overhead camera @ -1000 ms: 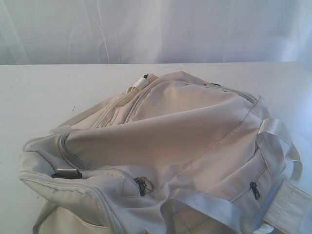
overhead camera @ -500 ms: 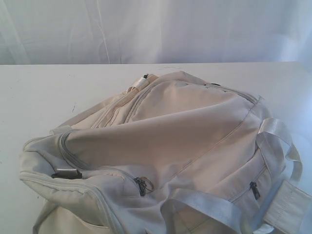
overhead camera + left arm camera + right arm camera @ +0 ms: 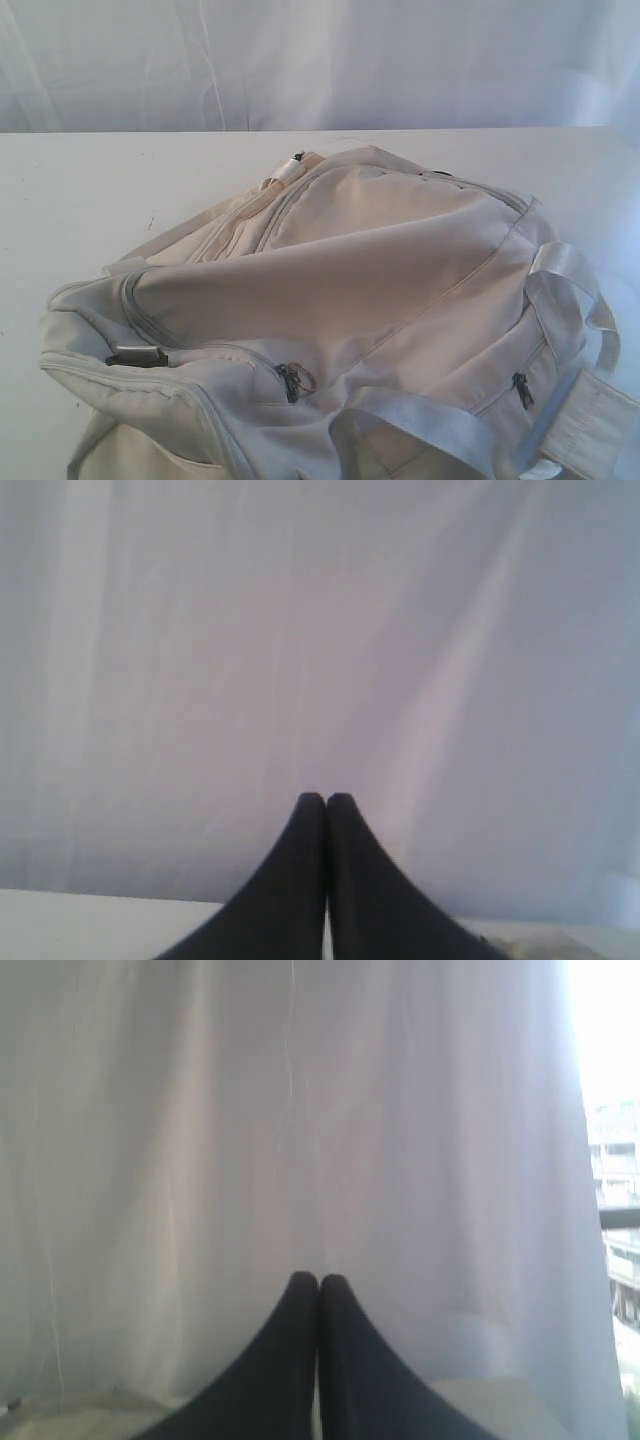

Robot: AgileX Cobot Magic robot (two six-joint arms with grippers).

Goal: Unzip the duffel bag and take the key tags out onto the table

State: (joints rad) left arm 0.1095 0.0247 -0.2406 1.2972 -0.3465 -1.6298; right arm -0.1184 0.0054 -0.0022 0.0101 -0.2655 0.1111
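In the exterior view, the duffel bag [image 3: 380,270] is being carried by the white counter [image 3: 70,200]. It is lying slumped across the middle and the near right, and its near end is being cut off by the picture's edge. Its beige cloth is being shown creased and sagging, so it is being judged soft and light. It is likely to be dragged along when a zipper is pulled, so the fabric is probably going to need pinning by one gripper while the other draws.

The best hold is being offered by the small dark zipper pull [image 3: 290,382] at the near left, with a second pull [image 3: 521,390] at the near right. Which compartment each one opens cannot be told. The key tags are not being shown anywhere and are being presumed inside the closed bag. Pale straps [image 3: 575,275] are being draped over the right side and across the near edge, where a gripper could be snagged. A dark buckle [image 3: 137,355] is lying at the near left corner. Neither gripper is being shown here.

In the left wrist view, the left gripper [image 3: 326,802] is being held closed, tips pressed together on nothing, facing a white curtain [image 3: 300,630].

In the right wrist view, the right gripper [image 3: 318,1280] is likewise being held closed and empty, facing the same curtain beside a bright window [image 3: 615,1160].
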